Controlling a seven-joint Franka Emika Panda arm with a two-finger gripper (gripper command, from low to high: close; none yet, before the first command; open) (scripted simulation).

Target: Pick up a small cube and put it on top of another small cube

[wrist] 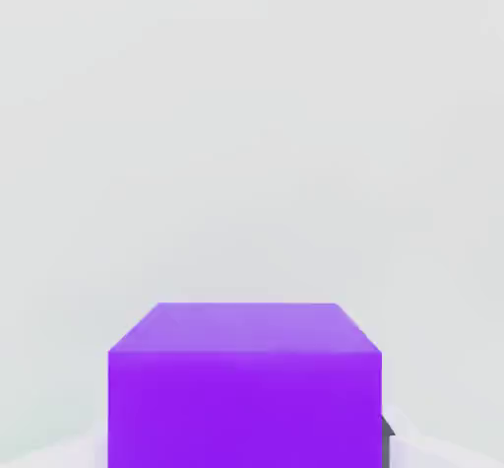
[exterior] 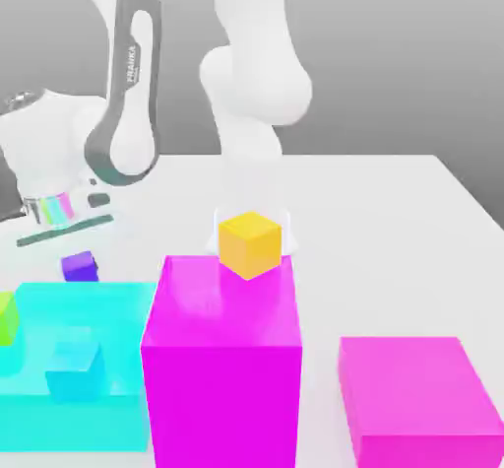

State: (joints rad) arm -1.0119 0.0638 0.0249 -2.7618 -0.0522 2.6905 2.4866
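Small cube (wrist: 244, 382), purple, tiny, sits on white tabletop (exterior: 394, 200) at approx 9 o'clock from orange-yellow cube (exterior: 250, 243), just behind cyan block (exterior: 89, 358). Hand pressed together, apparently pinching small cube. Prob. light, rigid, smooth-faced; best gripped on opposite flat sides, mid-height.

A white tabletop (exterior: 394, 220) fills the lower part of the exterior view, its far edge running level and its side edge slanting down toward the exterior view's right. Behind it hangs a plain grey backdrop (exterior: 394, 52), paler at the top and darker toward the tabletop. Light is soft and even, with faint shadows. In the hand view the surface (wrist: 246, 111) looks pale, featureless white.
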